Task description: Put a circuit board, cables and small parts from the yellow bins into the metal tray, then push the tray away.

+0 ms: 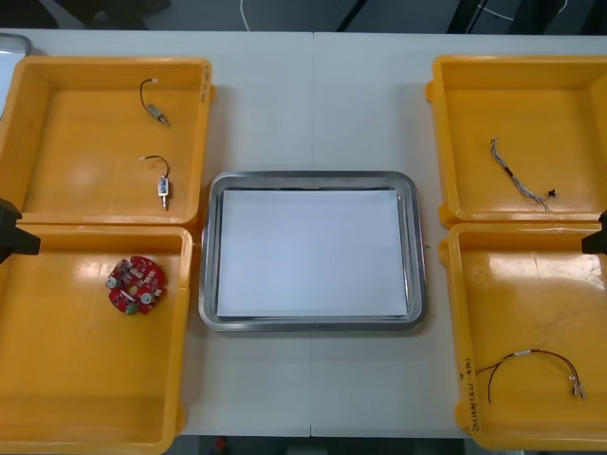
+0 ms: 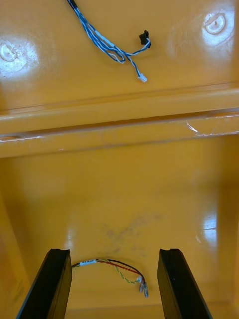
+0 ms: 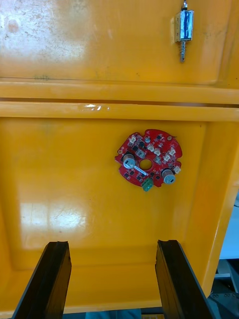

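The metal tray (image 1: 311, 177), white inside, lies between the yellow bins with nothing in it. A round red circuit board (image 1: 136, 283) (image 3: 149, 159) rests in the near left bin (image 1: 76, 379). My left gripper (image 3: 113, 244) hovers open above that bin, short of the board. Two small metal parts (image 1: 163, 186) (image 3: 183, 27) with black leads lie in the far left bin (image 1: 85, 133). A twisted blue and white cable (image 1: 517, 175) (image 2: 109, 45) is in the far right bin (image 1: 531, 95). My right gripper (image 2: 114, 251) hangs open over the near right bin (image 1: 531, 294), with the red and yellow cable (image 1: 531, 360) (image 2: 117, 269) between its fingers, lower down.
Bare table runs between the bins and the tray, and beyond the tray toward the far edge (image 1: 313, 38). Black parts of both arms show at the view's sides, left (image 1: 13, 234) and right (image 1: 596, 237).
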`<state>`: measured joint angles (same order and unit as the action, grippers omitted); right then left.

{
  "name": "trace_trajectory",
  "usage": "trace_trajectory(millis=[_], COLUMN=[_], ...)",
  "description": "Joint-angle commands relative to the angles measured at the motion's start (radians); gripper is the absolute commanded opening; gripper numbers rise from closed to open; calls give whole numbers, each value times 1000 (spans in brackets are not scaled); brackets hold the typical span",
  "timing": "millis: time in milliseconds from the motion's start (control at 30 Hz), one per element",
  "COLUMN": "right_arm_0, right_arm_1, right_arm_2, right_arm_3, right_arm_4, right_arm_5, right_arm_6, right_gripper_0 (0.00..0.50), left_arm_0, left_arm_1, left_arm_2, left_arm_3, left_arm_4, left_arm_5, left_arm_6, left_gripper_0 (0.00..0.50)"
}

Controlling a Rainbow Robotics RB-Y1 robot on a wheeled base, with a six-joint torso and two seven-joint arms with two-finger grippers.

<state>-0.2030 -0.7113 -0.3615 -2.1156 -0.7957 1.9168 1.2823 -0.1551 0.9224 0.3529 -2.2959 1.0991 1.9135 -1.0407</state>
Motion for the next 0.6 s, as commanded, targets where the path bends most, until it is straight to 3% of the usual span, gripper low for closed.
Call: trace_trajectory(millis=[33, 600], right_arm_0=[13, 13], right_arm_1=[-37, -37], right_arm_2=[-31, -31], right_arm_3=[-3, -3], right_arm_4=[-7, -7], right_arm_5=[3, 3], right_arm_6=[40, 40], right_gripper_0=[500, 500], left_arm_0=[15, 15], left_arm_1=[44, 44], left_arm_2=[29, 29], left_arm_3=[-27, -27], left_arm_4=[8, 8], left_arm_5=[6, 6], left_arm_6=[-67, -67], left_gripper_0=[500, 500])
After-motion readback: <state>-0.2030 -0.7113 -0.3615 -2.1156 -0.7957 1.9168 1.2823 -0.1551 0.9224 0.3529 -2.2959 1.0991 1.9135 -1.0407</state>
